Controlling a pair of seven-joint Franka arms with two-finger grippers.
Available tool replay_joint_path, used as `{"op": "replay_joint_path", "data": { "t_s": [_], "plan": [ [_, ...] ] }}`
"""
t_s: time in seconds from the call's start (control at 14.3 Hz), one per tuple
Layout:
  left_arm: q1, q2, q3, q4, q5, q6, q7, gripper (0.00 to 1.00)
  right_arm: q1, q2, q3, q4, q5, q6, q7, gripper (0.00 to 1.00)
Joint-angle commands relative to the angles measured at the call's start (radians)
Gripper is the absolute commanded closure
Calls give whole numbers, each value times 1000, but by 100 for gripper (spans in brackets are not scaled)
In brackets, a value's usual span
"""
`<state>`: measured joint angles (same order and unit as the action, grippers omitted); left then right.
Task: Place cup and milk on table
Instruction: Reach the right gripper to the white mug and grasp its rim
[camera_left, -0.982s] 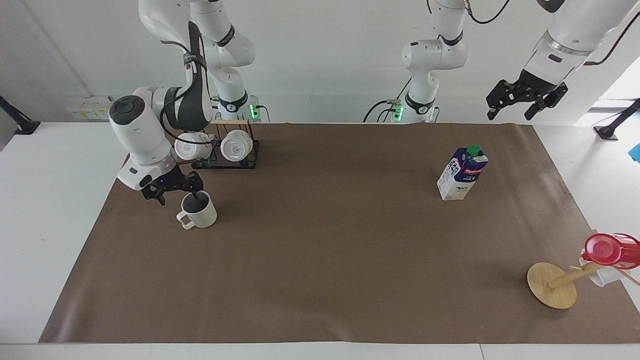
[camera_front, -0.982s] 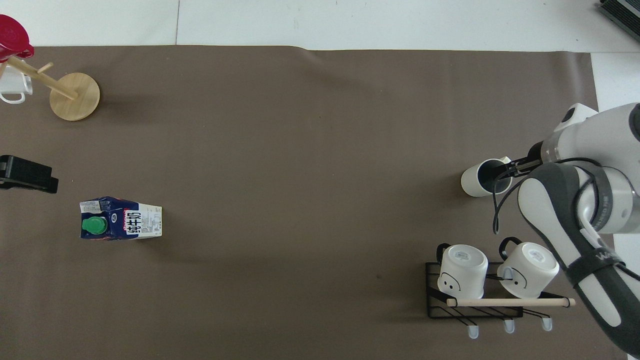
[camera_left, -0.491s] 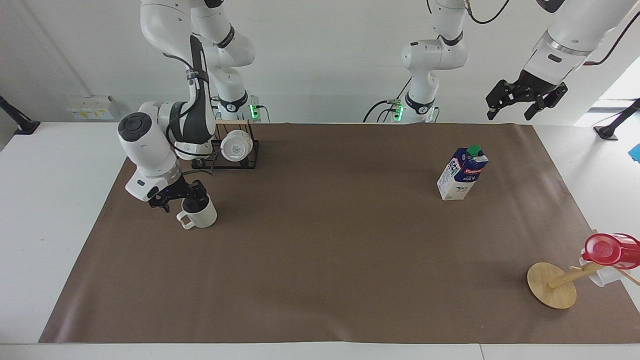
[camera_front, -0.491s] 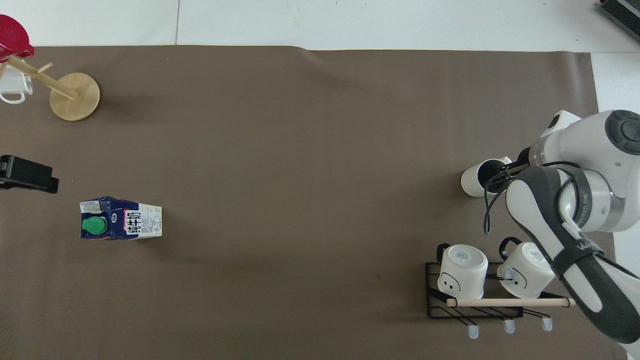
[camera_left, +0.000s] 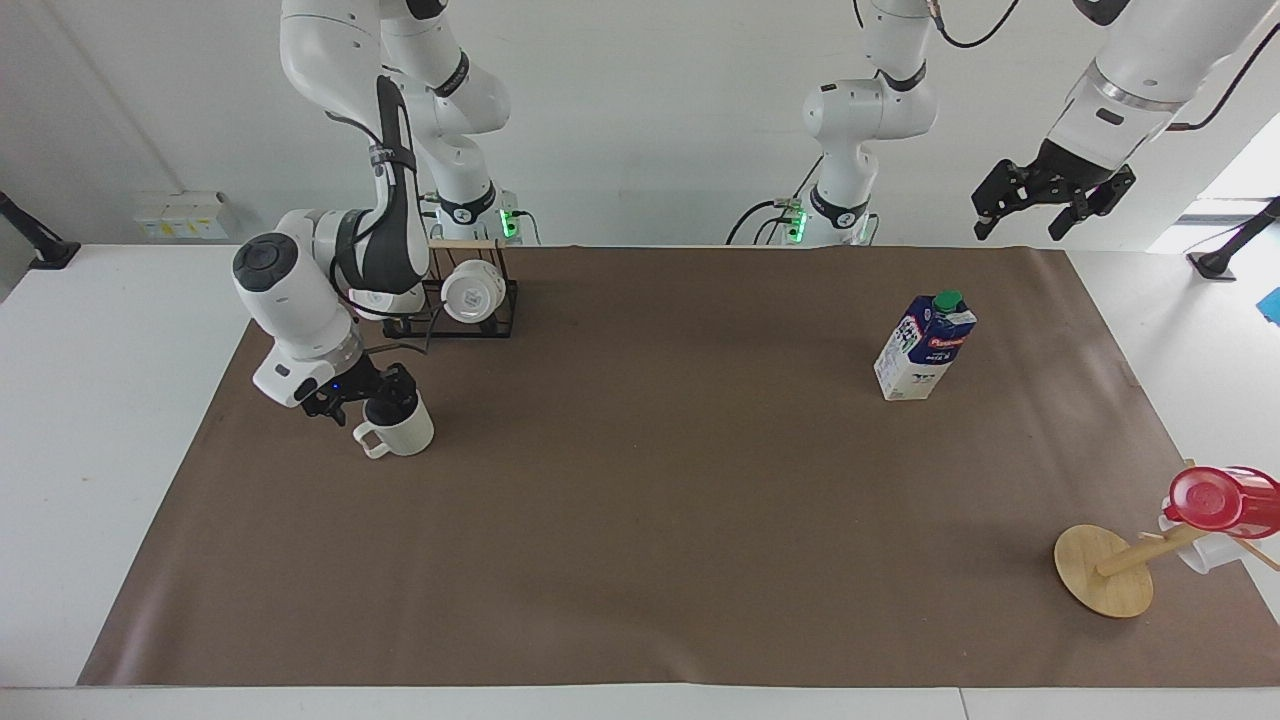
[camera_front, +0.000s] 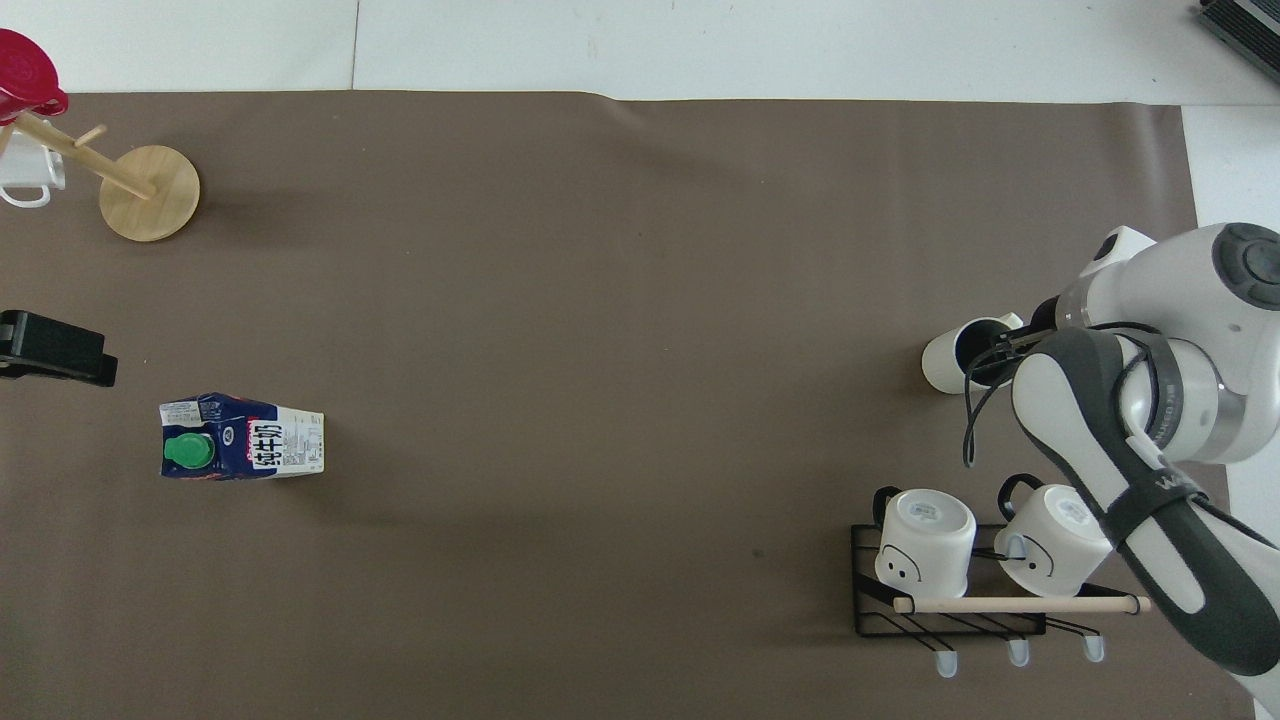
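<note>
The cream-white cup (camera_left: 402, 432) stands upright on the brown mat (camera_left: 650, 500) of the white table (camera_left: 90, 400), toward the right arm's end; the overhead view shows its dark inside (camera_front: 948, 360). My right gripper (camera_left: 372, 398) is low at the cup's rim, on the side toward the right arm's end, and also shows in the overhead view (camera_front: 1000, 346). The milk (camera_left: 922, 348) stands upright on the mat toward the left arm's end, its green cap up (camera_front: 245, 447). My left gripper (camera_left: 1030, 215) hangs open and empty, high over the left arm's end (camera_front: 55, 350), and waits.
A black wire rack (camera_left: 455, 305) with two white mugs (camera_front: 925, 540) stands nearer the robots than the cup. A wooden mug tree (camera_left: 1105, 570) with a red cup (camera_left: 1215, 500) and a white mug stands at the mat's corner farthest from the robots, at the left arm's end.
The right arm's wrist has swung and the right gripper has settled lower at the cup's rim. The cup, the milk and the left arm have not moved.
</note>
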<state>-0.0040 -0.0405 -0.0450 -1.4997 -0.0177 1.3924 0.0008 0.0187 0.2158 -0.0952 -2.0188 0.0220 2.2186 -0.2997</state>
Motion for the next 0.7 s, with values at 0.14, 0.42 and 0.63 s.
{"op": "replay_joint_path", "data": {
  "t_s": [0.14,0.42,0.63],
  "plan": [
    [7,-5,-3,10,4,-21,4,0,-19,2,6,-9,29,26,-91,22],
    [7,-4,-3,10,4,-15,2,0,-19,2,6,-8,30,24,-84,67],
    [7,-4,-3,10,4,-15,4,0,-19,5,6,-5,30,22,-75,100]
  ]
}}
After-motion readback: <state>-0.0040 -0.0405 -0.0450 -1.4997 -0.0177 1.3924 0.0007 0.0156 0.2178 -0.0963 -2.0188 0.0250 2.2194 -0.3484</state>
